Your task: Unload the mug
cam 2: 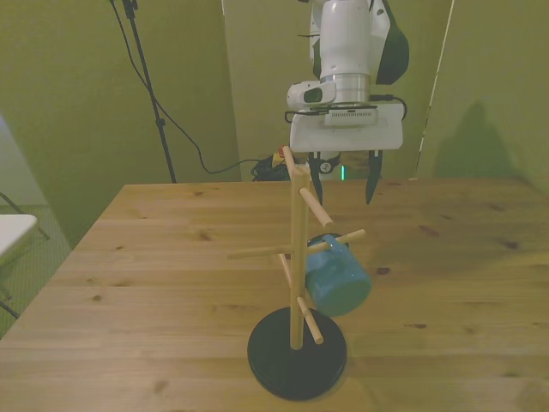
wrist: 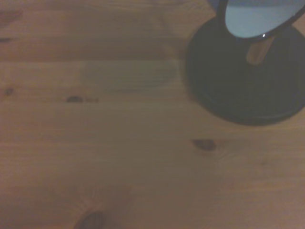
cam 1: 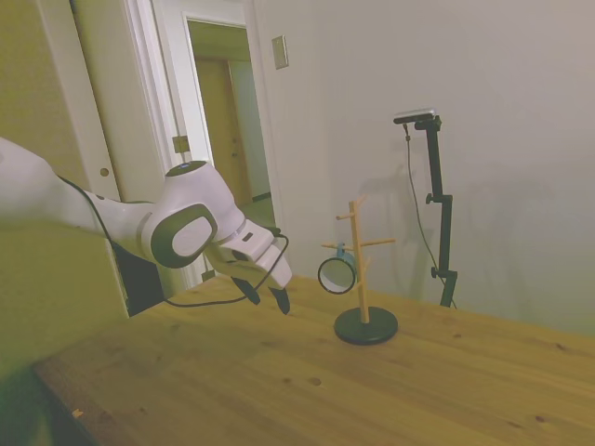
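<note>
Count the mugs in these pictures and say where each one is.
1. The teal mug hangs by its handle from a peg of the wooden rack, above the rack's black base and clear of the table. No other mug shows; none seems hidden.

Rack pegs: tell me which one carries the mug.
The peg pointing toward the front view's right, midway up the rack. The teal mug hangs from it; the other pegs are bare.

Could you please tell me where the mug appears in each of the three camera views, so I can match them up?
Side view: the mug hangs on the rack's arm-facing side, mouth toward the gripper.
Front view: the mug hangs at the front view's right of the pole.
Wrist view: only its rim and pale inside show.
Shared landmark: the rack's black round base.
</note>
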Robot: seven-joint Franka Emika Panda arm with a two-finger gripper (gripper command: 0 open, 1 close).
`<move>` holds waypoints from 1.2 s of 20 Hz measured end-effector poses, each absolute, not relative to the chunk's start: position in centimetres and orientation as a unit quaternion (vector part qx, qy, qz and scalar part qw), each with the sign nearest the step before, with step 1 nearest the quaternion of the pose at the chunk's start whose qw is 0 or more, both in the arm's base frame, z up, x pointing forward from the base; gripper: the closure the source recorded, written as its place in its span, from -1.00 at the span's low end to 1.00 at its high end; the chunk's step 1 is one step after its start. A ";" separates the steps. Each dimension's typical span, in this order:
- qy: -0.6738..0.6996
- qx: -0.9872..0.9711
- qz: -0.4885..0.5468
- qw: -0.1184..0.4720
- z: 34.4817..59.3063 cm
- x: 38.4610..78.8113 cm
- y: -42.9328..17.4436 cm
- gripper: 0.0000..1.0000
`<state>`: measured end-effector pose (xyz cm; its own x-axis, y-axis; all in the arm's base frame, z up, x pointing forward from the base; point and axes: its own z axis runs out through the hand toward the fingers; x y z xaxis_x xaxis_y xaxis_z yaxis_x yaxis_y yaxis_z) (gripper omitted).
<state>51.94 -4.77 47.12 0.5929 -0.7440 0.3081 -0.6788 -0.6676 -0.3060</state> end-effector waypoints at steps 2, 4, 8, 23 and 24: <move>0.402 -0.884 -0.223 0.083 47.4 53.1 -5.3 -1.00; 0.403 -0.880 -0.237 0.087 47.5 54.1 -5.7 -1.00; 0.408 -0.870 -0.260 0.093 47.9 55.7 -6.9 -1.00; 0.360 -0.879 -0.307 0.063 47.9 63.6 -6.6 -1.00; 0.357 -0.880 -0.307 0.063 47.8 64.1 -6.3 -1.00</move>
<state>64.08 -6.26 47.79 0.5562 -0.6666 0.4963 -0.5893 -0.7374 -0.3300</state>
